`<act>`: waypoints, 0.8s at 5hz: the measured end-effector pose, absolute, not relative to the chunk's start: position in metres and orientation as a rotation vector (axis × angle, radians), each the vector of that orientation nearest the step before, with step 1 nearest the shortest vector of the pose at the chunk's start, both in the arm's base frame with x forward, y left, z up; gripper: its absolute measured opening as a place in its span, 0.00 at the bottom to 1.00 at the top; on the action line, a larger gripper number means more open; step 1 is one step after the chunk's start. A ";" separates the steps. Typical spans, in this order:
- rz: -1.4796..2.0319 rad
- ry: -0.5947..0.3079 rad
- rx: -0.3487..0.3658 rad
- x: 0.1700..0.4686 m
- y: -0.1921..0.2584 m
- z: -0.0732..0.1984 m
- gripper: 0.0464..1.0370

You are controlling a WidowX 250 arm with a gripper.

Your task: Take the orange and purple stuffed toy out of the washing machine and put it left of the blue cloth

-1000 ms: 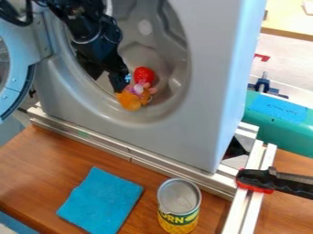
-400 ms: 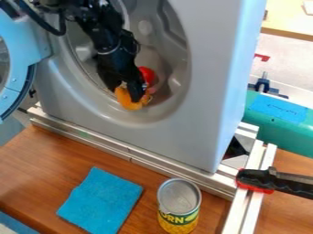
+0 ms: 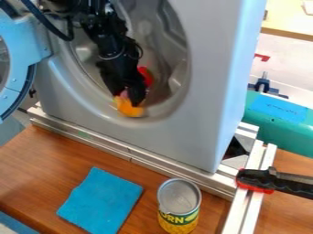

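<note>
Orange toy [image 3: 128,109] is seen at the lower lip of the round opening [image 3: 168,109] of a grey washer-like housing [image 3: 211,68], and the gripper [image 3: 127,95] is placed directly over it, w/ its tip touching or almost touching. Whether the pincer is spread or is pinching the toy cannot be told, as the contact is partly hidden. By judgement, the step in hand is the securing of the toy; for the next move, a firm hold on the soft-looking body would be needed, w/o pushing it deeper, and some clearance from the rim should be kept. A red object [image 3: 147,75] is located just behind the gripper, so care is required there too, e.g. against catching both. The round door [image 3: 21,59] is swung open at the view's left. Outside, on the wooden table [image 3: 36,157], a blue cloth [image 3: 101,201] is laid approx. flat, and a can [image 3: 178,199] is stood upright beside it, near the metal rail [image 3: 122,150].
</note>
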State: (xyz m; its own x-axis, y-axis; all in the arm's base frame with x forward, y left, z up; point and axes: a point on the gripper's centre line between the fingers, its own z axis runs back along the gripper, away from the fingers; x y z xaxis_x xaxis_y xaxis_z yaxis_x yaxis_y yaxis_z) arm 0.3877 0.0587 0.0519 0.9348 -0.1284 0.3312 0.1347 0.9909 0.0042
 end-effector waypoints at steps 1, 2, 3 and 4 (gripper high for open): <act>-0.140 -0.328 0.001 0.386 0.058 0.051 0.55; -0.149 -0.306 0.009 0.376 0.057 0.049 0.51; -0.179 -0.264 0.008 0.343 0.053 0.066 0.48; -0.165 -0.200 0.026 0.297 0.071 0.077 0.48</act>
